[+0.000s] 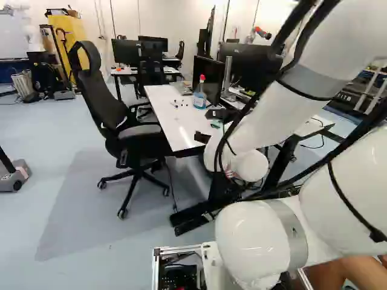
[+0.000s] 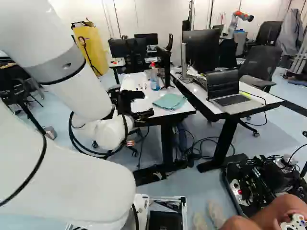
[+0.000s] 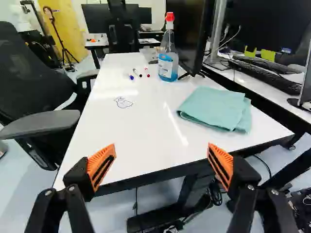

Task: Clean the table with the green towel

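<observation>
Two orange pads (image 3: 103, 165) face each other as our claw (image 2: 148, 103) hangs near the white table (image 3: 141, 121), its fingers spread wide apart. We see the folded green towel (image 3: 214, 108) lying on the table ahead of the claw, toward its right finger. Ahead of its left finger we find a small dark drawing (image 3: 124, 103); farther ahead lie several markers (image 3: 137, 73), with an upright spray bottle (image 3: 168, 68) just beside them.
</observation>
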Available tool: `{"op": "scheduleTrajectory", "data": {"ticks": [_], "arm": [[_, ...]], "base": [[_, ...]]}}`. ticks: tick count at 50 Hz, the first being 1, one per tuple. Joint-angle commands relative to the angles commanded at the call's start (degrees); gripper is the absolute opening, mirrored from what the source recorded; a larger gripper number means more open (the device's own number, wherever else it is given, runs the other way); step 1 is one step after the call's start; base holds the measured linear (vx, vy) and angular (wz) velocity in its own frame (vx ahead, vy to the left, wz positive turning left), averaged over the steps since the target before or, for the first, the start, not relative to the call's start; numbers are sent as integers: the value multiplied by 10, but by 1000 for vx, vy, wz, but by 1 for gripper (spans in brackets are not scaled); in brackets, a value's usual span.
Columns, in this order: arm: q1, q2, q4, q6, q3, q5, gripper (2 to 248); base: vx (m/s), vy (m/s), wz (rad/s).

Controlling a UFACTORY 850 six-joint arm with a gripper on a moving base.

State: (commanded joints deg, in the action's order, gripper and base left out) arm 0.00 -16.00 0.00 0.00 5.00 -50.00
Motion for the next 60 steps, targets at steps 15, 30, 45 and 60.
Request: {"op": "scheduleTrajectory", "data": {"ticks": [15,30,45,60], "arm": [[0,0,0,0,0,0,247],[0,2,0,0,1,0,247],[-1,15,0,0,18,0,247],[-9,16,0,0,40,0,247]], "base": [[0,0,0],[0,0,0],[0,0,0],[0,0,0]]}}
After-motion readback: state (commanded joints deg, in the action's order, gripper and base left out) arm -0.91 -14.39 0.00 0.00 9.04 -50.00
